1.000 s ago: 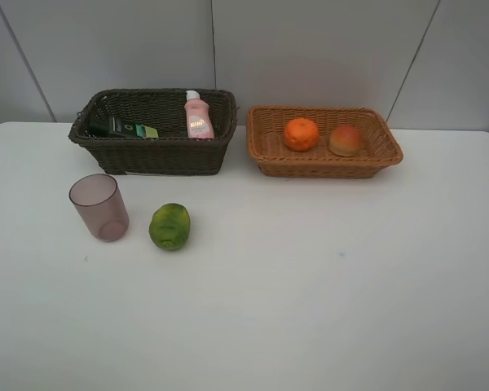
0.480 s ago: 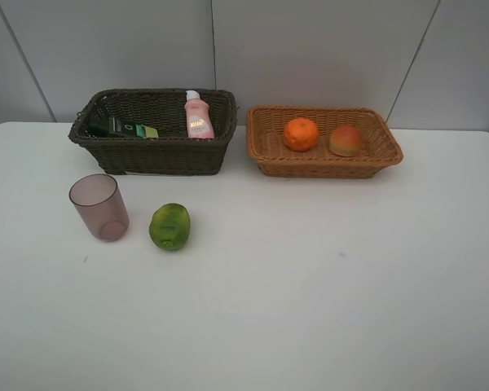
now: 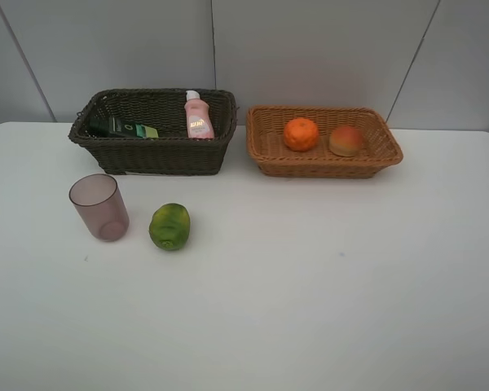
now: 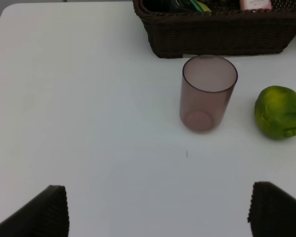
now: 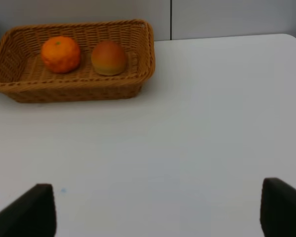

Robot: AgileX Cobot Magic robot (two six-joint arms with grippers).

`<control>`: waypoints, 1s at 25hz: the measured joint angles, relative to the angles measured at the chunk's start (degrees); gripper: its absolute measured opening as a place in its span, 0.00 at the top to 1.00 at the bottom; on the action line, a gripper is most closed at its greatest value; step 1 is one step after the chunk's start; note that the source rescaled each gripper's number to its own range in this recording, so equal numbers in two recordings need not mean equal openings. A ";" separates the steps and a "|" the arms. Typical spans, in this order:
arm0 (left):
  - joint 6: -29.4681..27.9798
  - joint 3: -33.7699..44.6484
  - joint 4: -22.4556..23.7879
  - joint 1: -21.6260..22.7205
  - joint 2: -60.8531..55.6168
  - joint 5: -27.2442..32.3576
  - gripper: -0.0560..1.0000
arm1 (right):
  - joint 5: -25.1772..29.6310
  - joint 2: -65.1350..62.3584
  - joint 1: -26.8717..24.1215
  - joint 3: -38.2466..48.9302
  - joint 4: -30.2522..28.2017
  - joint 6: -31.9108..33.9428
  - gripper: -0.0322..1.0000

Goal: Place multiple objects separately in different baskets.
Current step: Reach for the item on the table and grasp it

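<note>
Sitting side by side at the far edge of the white surface (image 3: 310, 277), the dark basket (image 3: 159, 155) and the tan basket (image 3: 326, 167) are resting close together without touching, the dark one on the left in the high view. The pink bottle (image 3: 198, 116) is standing roughly upright at the right end of the dark basket, its white cap rising above the rim. The dark bottle (image 3: 122, 128) is lying on its side at the left end of the same basket. The orange (image 3: 301, 133) and the peach (image 3: 345, 140) are sitting in the tan basket, just beside each other, the orange on the left.

The cup (image 3: 99, 207) is standing upright on the surface in front of the dark basket's left half, mouth up. The green fruit (image 3: 170, 226) is lying to its right, near it but apart, and neither is touching a basket.

The left hand (image 4: 163, 211) is hovering released, its dark fingers (image 4: 47, 213) spread wide and grasping nothing, with the cup and green fruit lying ahead of it. The right hand (image 5: 158, 212) is also hanging released, fingers (image 5: 281, 210) wide apart over bare surface, facing the tan basket well ahead.
</note>
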 joint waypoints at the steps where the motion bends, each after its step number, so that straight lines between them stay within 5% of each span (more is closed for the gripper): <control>1: 0.00 0.00 0.00 0.00 0.00 0.00 0.05 | 0.00 0.00 0.00 0.00 0.00 0.00 0.17; 19: 0.00 0.00 0.00 0.00 0.68 -0.07 0.05 | 0.00 0.00 0.00 0.00 0.00 0.00 0.17; 25: -0.17 -3.32 -0.81 0.00 15.71 -5.08 0.05 | 0.00 0.00 0.00 0.00 0.00 0.00 0.17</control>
